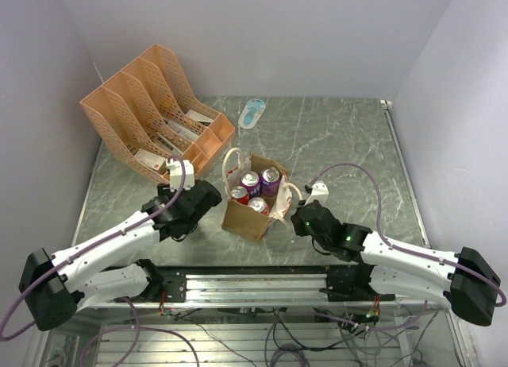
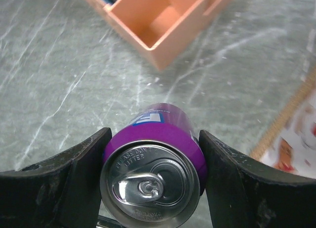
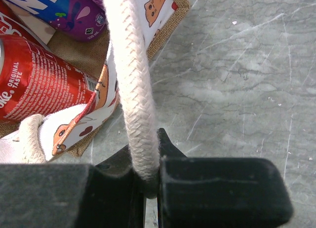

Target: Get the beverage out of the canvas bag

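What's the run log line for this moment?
right gripper: shut on cream-white rope handle of tan canvas bag | left gripper: shut on purple aluminium drink can, outside bag | in bag: red cans

Cans (image 1: 259, 184) in bag (image 1: 242, 218) — rack (image 1: 151, 105) (behind, left)

The marbled table (image 1: 349, 152) held an orange file rack (image 1: 151, 105) at its far-left corner and a pale-blue object (image 1: 252, 113) by the far edge. The canvas bag (image 1: 246, 216) stood toward the near edge.

Bright, even light (edges perhaps soft)
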Tool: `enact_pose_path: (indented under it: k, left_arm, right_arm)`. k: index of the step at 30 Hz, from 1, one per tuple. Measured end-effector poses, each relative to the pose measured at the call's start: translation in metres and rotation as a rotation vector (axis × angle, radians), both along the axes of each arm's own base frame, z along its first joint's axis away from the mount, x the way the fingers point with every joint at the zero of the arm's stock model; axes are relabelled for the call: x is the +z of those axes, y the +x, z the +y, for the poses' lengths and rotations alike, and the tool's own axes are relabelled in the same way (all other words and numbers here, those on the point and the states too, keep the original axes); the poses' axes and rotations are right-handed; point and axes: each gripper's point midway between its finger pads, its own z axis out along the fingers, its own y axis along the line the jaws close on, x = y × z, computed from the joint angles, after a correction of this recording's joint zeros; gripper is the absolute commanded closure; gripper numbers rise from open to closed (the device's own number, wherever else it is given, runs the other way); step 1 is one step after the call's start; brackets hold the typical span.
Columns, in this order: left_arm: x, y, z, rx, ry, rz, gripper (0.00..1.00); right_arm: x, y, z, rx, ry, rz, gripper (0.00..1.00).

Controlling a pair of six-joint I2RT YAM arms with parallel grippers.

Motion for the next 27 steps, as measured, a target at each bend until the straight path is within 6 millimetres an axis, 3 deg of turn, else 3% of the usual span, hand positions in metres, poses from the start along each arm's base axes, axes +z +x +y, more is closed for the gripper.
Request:
enact_pose_path:
  k: [6, 10, 16, 21, 27]
  left_arm:
    - [-0.034, 0.01, 0.04, 0.212, -0.061, 0.033, 0.93]
    - [-0.047, 0.016, 0.054, 0.296, -0.1, 0.049, 0.93]
    - [-0.067, 0.025, 0.057, 0.355, -0.117, 0.1, 0.93]
    - [-0.069, 0.03, 0.059, 0.372, -0.114, 0.093, 0.93]
    - [-0.07, 0.034, 0.058, 0.371, -0.111, 0.088, 0.78]
  right_arm:
    - [0.0, 0.0, 0.0, 0.001, 0.001, -0.001, 0.96]
    - [0.001, 0.0, 0.0, 0.001, 0.001, -0.001, 0.96]
    - [0.001, 0.0, 0.0, 0.001, 0.001, -0.001, 0.96]
    - [0.001, 0.0, 0.0, 0.001, 0.002, -0.001, 0.96]
    - [0.0, 0.0, 0.0, 0.001, 0.001, 0.0, 0.96]
